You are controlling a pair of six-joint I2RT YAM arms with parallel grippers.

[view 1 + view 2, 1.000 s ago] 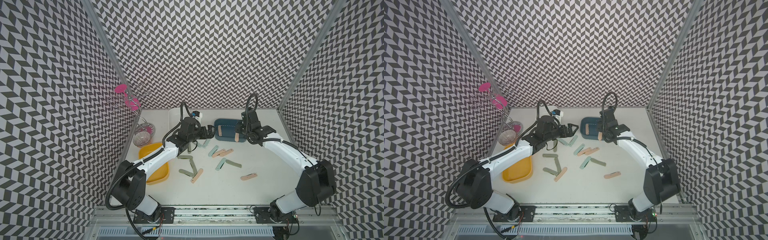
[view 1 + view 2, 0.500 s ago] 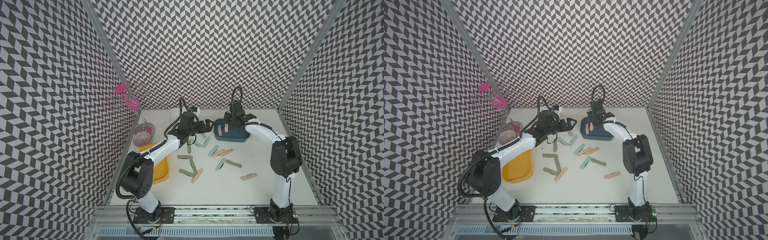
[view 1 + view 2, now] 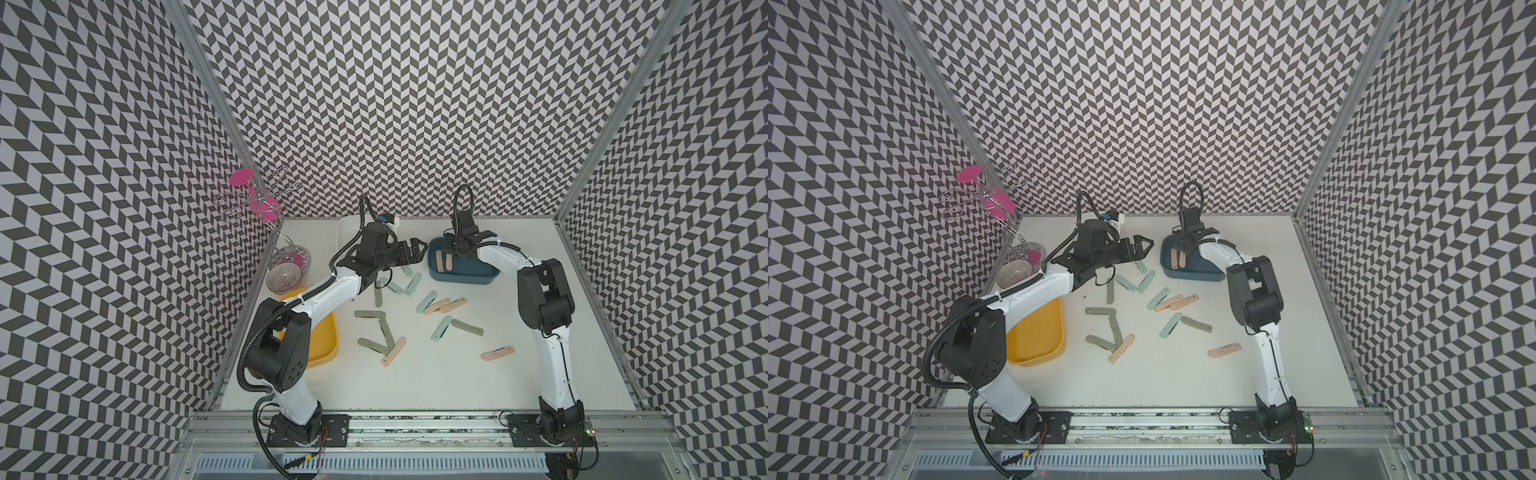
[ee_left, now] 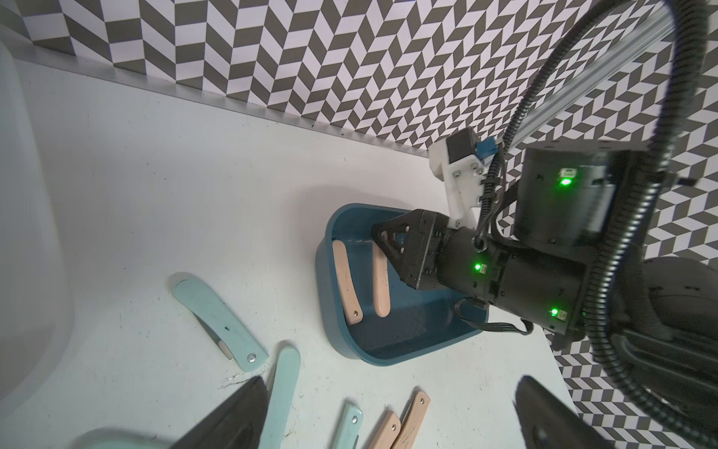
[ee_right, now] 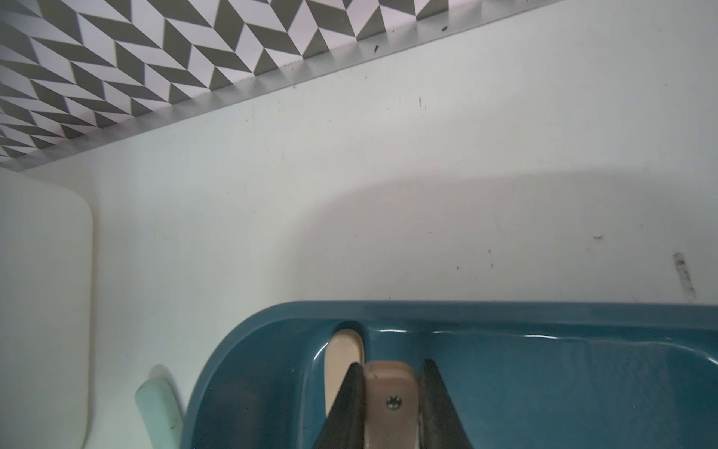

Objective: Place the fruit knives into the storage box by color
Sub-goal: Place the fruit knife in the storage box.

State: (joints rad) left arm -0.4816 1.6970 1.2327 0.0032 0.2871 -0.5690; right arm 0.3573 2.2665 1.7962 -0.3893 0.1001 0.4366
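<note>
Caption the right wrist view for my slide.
Right end effector holds a peach-pink flat fruit knife inside the dark teal plastic storage box, beside another peach-pink knife.

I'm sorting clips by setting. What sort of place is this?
Probably a robot test cell: chevron walls enclose a white table, and a left arm and right arm are bolted to a metal rail.

The right gripper (image 3: 1185,248) pinches a peach-pink flat fruit knife (image 3: 1182,262) inside the dark teal plastic storage box (image 3: 1196,277); the left gripper (image 3: 1144,248) gapes wide near pale mint knives (image 3: 1126,283) scattered on the white tabletop (image 3: 1183,374).
</note>
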